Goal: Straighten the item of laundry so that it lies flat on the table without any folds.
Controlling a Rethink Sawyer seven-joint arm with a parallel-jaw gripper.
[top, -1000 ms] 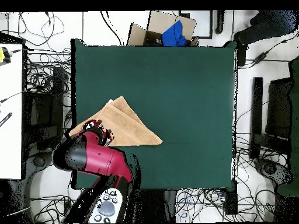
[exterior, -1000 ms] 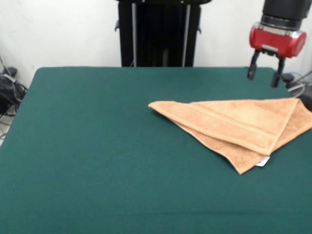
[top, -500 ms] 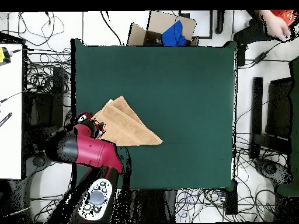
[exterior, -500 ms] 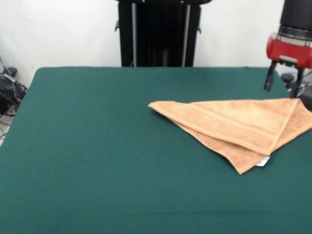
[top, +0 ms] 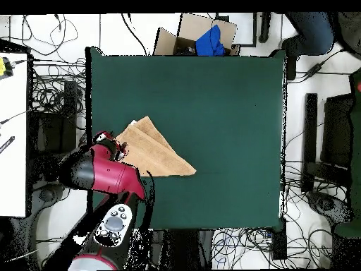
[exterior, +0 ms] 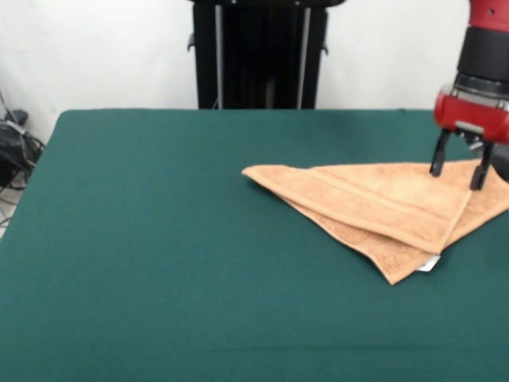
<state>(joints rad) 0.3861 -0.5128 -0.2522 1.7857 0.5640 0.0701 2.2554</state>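
Towel first: you had it lying folded on the green table, doubled over into a rough triangle rather than spread flat. In the front view it sat toward the right side of the table, one point reaching toward the middle, another pointing at the near edge, and its right-hand part running out of the picture. An upper layer lay across a lower one, and a flat woven band ran along that upper layer. A small white tag peeked out from under the fold near the point closest to the camera.

From overhead you could see the towel close to the left edge of the table, with the red arm covering its corner there.

Your claw hung over the far right corner of the towel in the front view. Its two dark fingers were parted, with a clear gap between them, and nothing was gripped in that gap. The fingertips stood right at the corner where the folded edge met the far edge of the cloth; you could not tell from either view whether they were touching the fabric or were just above it. The red wrist sat directly above the fingers, pointing them down at a slight slant.

A cardboard box with something blue inside stood on the floor beyond the far edge of the table in the overhead view, among loose cables.
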